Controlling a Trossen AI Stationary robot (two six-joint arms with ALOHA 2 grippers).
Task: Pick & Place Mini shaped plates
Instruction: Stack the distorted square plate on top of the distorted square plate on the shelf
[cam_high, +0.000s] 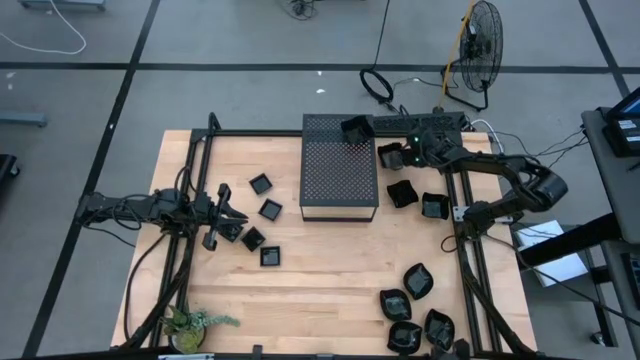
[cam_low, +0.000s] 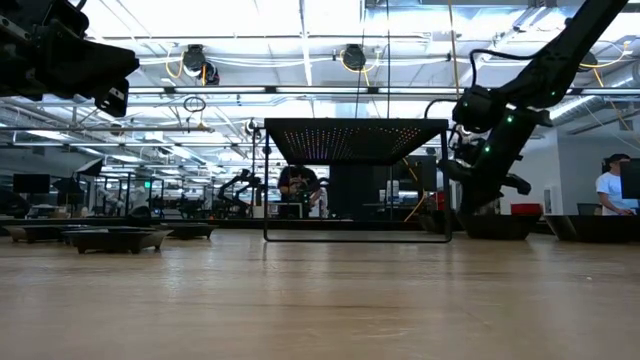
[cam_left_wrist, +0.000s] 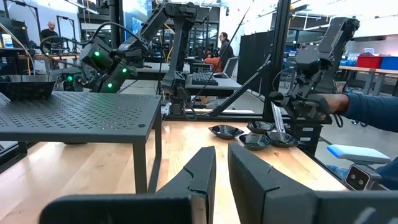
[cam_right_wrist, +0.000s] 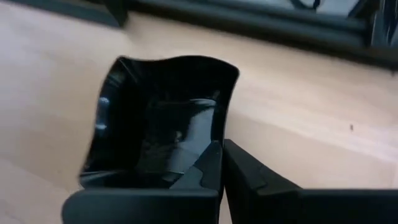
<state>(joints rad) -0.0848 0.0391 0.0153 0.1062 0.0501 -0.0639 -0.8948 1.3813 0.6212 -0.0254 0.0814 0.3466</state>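
Note:
Several small black mini shaped plates lie on the wooden table: square ones (cam_high: 270, 209) at the left, angular ones (cam_high: 402, 192) right of the box, leaf-shaped ones (cam_high: 418, 280) at the near right. One plate (cam_high: 355, 128) sits on the black perforated box (cam_high: 338, 180). My right gripper (cam_right_wrist: 222, 149) is by the box's far right corner, slanting down, shut on a black plate (cam_right_wrist: 161, 118). My left gripper (cam_left_wrist: 221, 168) waits level at the table's left, its fingers a narrow gap apart with nothing between them. My right gripper pinches one side wall of the plate at its rim (cam_right_wrist: 225, 127), with one finger (cam_right_wrist: 208, 163) inside the dish and the other outside. The fingers come slanting down from the table's right side. The plate stays hollow side up; whether it is clear of the table I cannot tell.
A small green plant (cam_high: 190, 325) stands at the near left corner. Black frame rails (cam_high: 465, 250) run along both table sides. A person's hand (cam_left_wrist: 348, 102) in a blue sleeve shows beyond the table's right edge. Bare wood lies in the middle near the front.

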